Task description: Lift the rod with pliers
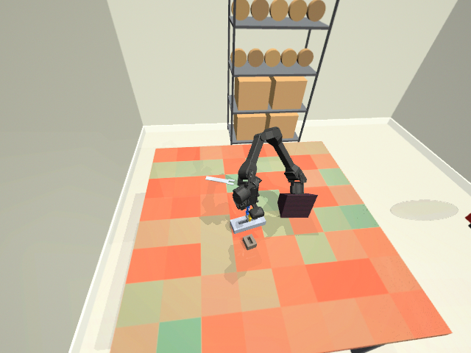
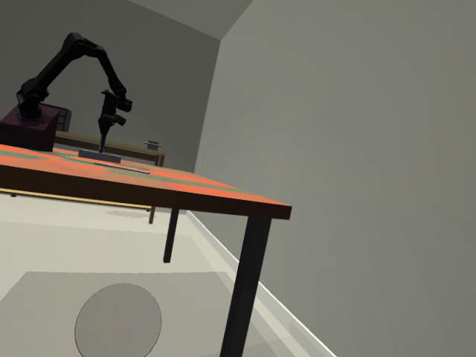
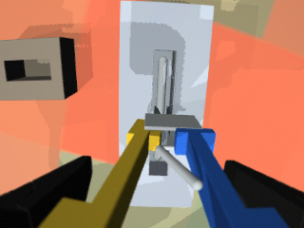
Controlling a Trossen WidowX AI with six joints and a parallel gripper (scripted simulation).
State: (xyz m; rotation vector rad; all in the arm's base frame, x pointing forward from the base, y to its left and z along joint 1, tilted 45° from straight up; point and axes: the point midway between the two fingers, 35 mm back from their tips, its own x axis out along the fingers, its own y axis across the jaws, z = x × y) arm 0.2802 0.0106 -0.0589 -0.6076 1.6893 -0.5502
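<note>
My gripper [image 1: 248, 208] [image 2: 103, 133] [image 3: 159, 166] points down over the pale channel block [image 1: 237, 229] [image 2: 110, 157] [image 3: 134, 13]. Its black fingers are shut on the outsides of the locking pliers [image 1: 247, 211] [image 2: 103, 143] [image 3: 172, 122], which have one yellow and one blue handle, standing apart. A light lever sticks out diagonally between the handles. The grey rod [image 3: 161, 82] lies lengthwise in the narrow channel. Small dark jaw parts show at the channel beside the rod; the pliers' head hides most of them, so their depth and hold cannot be told.
The empty grey-brown holster [image 1: 250, 246] [image 3: 33, 91] stands beside the block, on the side away from the arm's shoulder. A pale forked bar [image 1: 218, 179] [image 2: 123, 167] lies on the table on the block's other side. The dark arm base [image 1: 296, 206] [image 2: 27, 133] stands nearby.
</note>
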